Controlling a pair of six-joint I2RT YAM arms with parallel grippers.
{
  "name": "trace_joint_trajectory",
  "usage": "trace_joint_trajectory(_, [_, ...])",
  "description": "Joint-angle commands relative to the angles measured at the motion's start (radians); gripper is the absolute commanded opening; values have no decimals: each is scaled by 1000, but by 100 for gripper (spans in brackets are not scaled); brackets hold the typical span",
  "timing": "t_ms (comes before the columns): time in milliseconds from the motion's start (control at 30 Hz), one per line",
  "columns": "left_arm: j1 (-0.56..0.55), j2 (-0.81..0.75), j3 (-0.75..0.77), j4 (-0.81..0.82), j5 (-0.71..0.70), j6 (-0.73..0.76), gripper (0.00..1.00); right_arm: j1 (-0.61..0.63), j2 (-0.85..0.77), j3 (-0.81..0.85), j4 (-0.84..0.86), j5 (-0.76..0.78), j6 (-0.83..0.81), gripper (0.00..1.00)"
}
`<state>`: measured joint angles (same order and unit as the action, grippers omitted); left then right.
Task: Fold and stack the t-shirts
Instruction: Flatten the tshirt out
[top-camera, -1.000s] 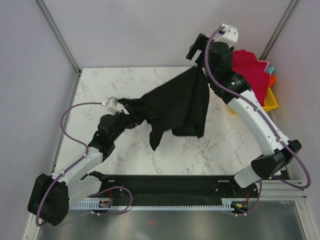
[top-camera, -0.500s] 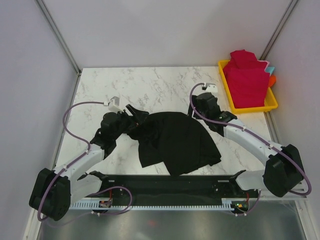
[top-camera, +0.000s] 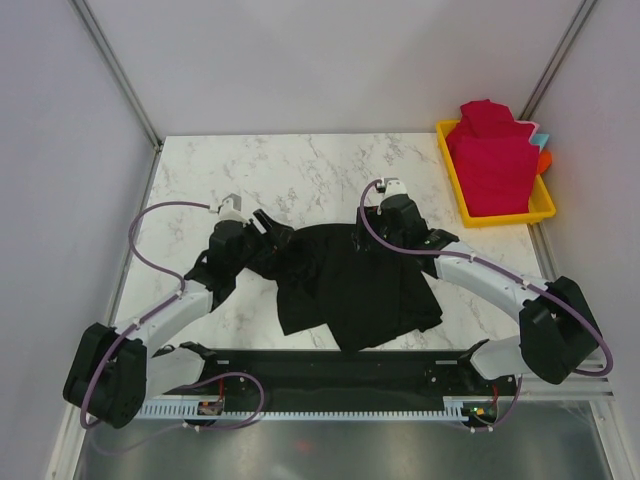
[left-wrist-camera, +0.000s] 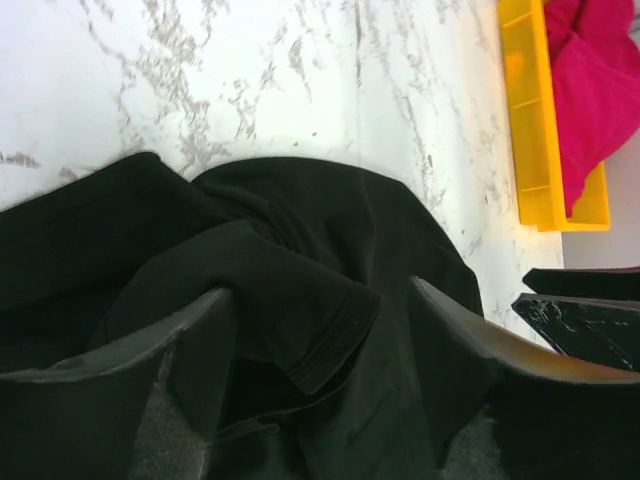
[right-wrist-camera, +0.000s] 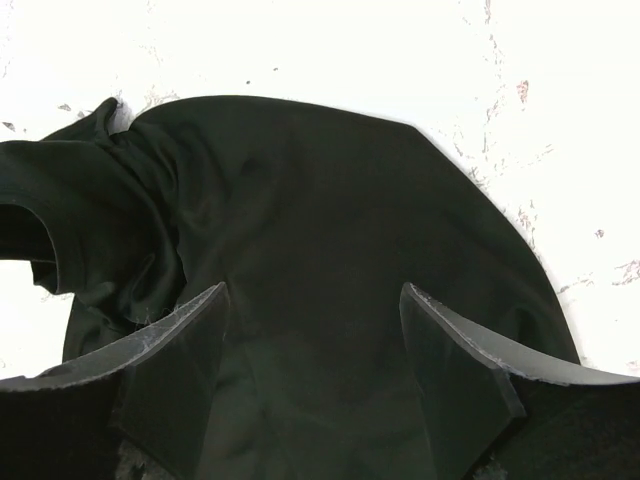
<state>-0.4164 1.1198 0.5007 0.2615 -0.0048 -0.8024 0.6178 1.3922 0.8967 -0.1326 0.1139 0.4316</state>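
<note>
The black t-shirt (top-camera: 360, 285) lies crumpled on the marble table between the two arms. My left gripper (top-camera: 272, 228) is at its left edge, jaws open, with a sleeve hem (left-wrist-camera: 335, 335) bunched between the fingers in the left wrist view (left-wrist-camera: 320, 290). My right gripper (top-camera: 368, 228) is over the shirt's far edge, open, with smooth black cloth (right-wrist-camera: 320, 180) under the spread fingers in the right wrist view (right-wrist-camera: 312, 290). The crimson-red t-shirts (top-camera: 495, 155) sit piled in the tray at the back right, and they also show in the left wrist view (left-wrist-camera: 590, 70).
The yellow plastic tray (top-camera: 500, 217) stands at the table's back right corner and shows in the left wrist view (left-wrist-camera: 525, 110). Bare marble table (top-camera: 290, 165) lies behind the shirt. Grey walls close in on the left and right sides.
One second ago my right gripper held the black shirt raised at the back right. It has come down and left, and the shirt now lies on the table. The left arm barely moved.
</note>
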Motion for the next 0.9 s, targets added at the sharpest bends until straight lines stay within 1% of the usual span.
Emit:
trace_joint_trajectory(0, [-1,41,55,-50,-20,22,74,-1,-32,1,37,0,-11,78])
trace_joint_trajectory(33, [-1,52,59,-50,-9,25,59,0,-41,-1,39,0,-8,78])
trace_joint_trajectory(100, [-2,83,70,-47,2,26,39,0,-47,-1,36,0,-10,78])
trace_joint_trajectory(133, [-2,92,75,-48,2,28,25,0,-51,-2,33,0,-10,78])
trace_joint_trajectory(167, [-2,98,82,-48,29,28,17,-1,-53,1,22,0,-11,78])
trace_joint_trajectory(233, [-2,109,88,-48,32,25,2,0,-50,7,14,-20,-14,78])
trace_joint_trajectory(300, [-1,100,87,-47,25,22,2,0,-44,13,14,-65,-24,79])
trace_joint_trajectory(333, [-1,92,87,-47,20,23,2,2,-21,18,14,-153,-37,78])
trace_joint_trajectory(367, [2,81,87,-59,9,22,2,2,-7,36,5,-187,-48,78])
trace_joint_trajectory(400, [2,55,87,-70,-21,20,2,5,20,45,2,-241,-56,77])
trace_joint_trajectory(433, [5,43,85,-79,-43,16,2,13,33,54,-4,-255,-66,77])
trace_joint_trajectory(467, [5,28,76,-100,-97,14,2,35,47,79,-30,-269,-83,76])
trace_joint_trajectory(533, [11,-23,65,-128,-170,-16,2,65,83,105,-64,-275,-129,77])
trace_joint_trajectory(567, [17,-44,53,-148,-254,-30,2,97,97,129,-100,-278,-145,76])
trace_joint_trajectory(600, [21,-64,50,-209,-309,-53,2,114,108,143,-117,-278,-158,77])
trace_joint_trajectory(633, [25,-83,47,-255,-369,-134,2,134,134,156,-137,-278,-189,76])
trace_joint_trajectory(667, [30,-124,38,-302,-465,-174,2,170,149,181,-174,-278,-203,76])
trace_joint_trajectory(733, [33,-164,15,-321,-510,-210,2,213,200,209,-222,-267,-258,73])
trace_joint_trajectory(767, [33,-181,1,-318,-517,-210,2,262,218,243,-249,-255,-277,73])
trace_joint_trajectory(833, [33,-204,-4,-314,-515,-207,2,308,273,268,-317,-191,-310,73])
trace_joint_trajectory(867, [33,-203,-2,-315,-520,-207,2,351,293,295,-364,-165,-317,74])
